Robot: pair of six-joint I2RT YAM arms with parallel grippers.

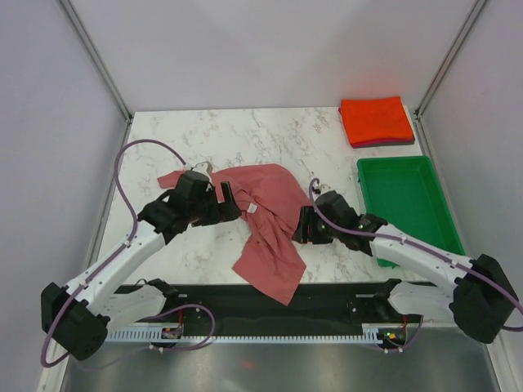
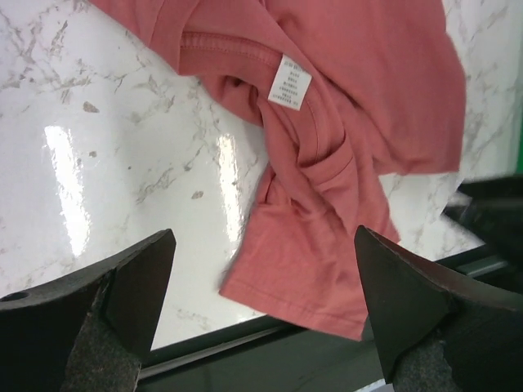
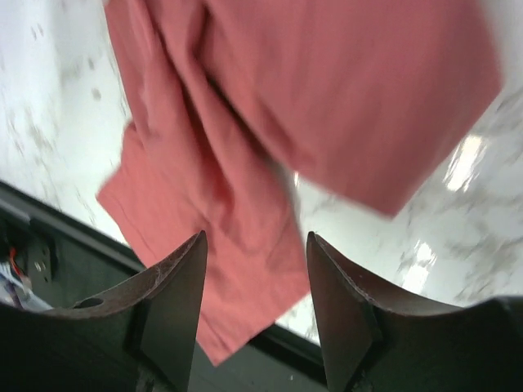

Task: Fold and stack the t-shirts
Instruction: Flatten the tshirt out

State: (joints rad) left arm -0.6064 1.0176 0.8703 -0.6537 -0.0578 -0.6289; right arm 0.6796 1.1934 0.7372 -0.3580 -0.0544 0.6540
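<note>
Hovering at the 9 o'clock edge of the rose tee (image 1: 270, 220), the left gripper (image 1: 229, 202) has its jaws spread wide and holds nothing. Directions here treat the top view as a clock face with 12 at the far edge. In its wrist view the left gripper (image 2: 265, 245) shows both dark fingers far apart. Between them are only bare marble and the hem of the rose tee (image 2: 359, 106). A white label (image 2: 289, 82) lies face up at the collar.

The right gripper (image 1: 299, 225) sits at the tee's 3 o'clock edge, pointing toward 9. Its jaws are also apart, with nothing pinched between them. In its blurred wrist view the right gripper (image 3: 256, 245) looks down on folds of the rose tee (image 3: 327, 98) beyond the fingertips. I cannot tell whether the tips touch the cloth.

The tee lies crumpled and unfolded near the middle of the table (image 1: 245, 131). One sleeve reaches toward 9 o'clock under the left gripper. A long flap trails toward 6 o'clock and spills past the marble onto the black strip (image 1: 188, 296) at the near edge.

At 1 o'clock, in the far right corner, the orange tee (image 1: 376, 118) is folded square. It rests on the maroon tee (image 1: 384, 144), of which only a thin edge shows. Just beside that stack, toward 6 o'clock, is the green tray (image 1: 392, 161), apart from the stack. The right arm crosses the tray's near left corner.
</note>
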